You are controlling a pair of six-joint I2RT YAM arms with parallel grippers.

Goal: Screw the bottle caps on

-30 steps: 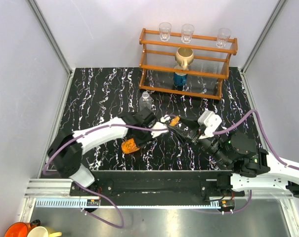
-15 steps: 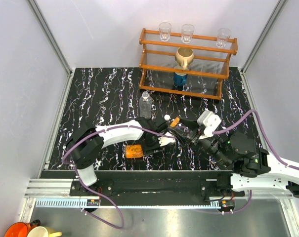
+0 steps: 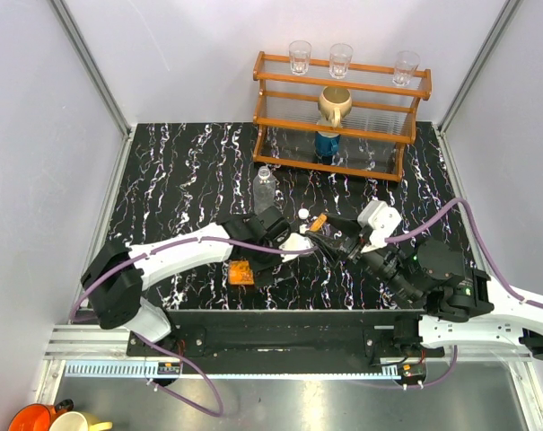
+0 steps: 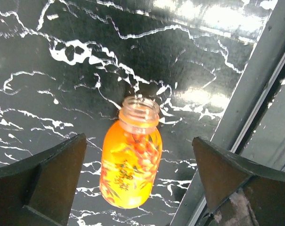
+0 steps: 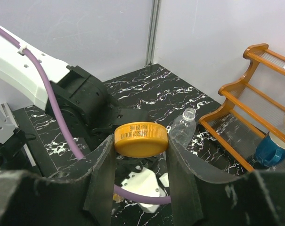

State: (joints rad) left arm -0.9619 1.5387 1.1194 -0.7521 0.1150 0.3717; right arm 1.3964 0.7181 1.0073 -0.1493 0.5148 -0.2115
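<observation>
From my station I see the left end effector [image 4: 140, 143] spread wide above the counter [image 3: 181, 171]. Its two dark fingers [image 4: 52, 174] stand well clear on either side of the orange bottle [image 4: 130, 165], touching nothing. That bottle rests on the black marbled surface near the front edge with its mouth uncapped. I cannot tell from these views whether it stands fully upright.

The right end effector [image 5: 141, 142] is pinching the orange cap [image 5: 141, 134] by its rim, one finger on each side. The cap is held on edge with its printed top facing my wrist camera. In the overhead view the cap sits in the air near the middle of the counter, just beside the left arm's wrist and off to the right of the orange bottle.

The clear ribbed bottle [image 3: 265, 188] stands upright and uncapped further back, near the left foot of the wooden rack [image 3: 343, 117]. On the rack are three drinking glasses [image 3: 341, 59] on top and a tan mug [image 3: 335, 103] below.
</observation>
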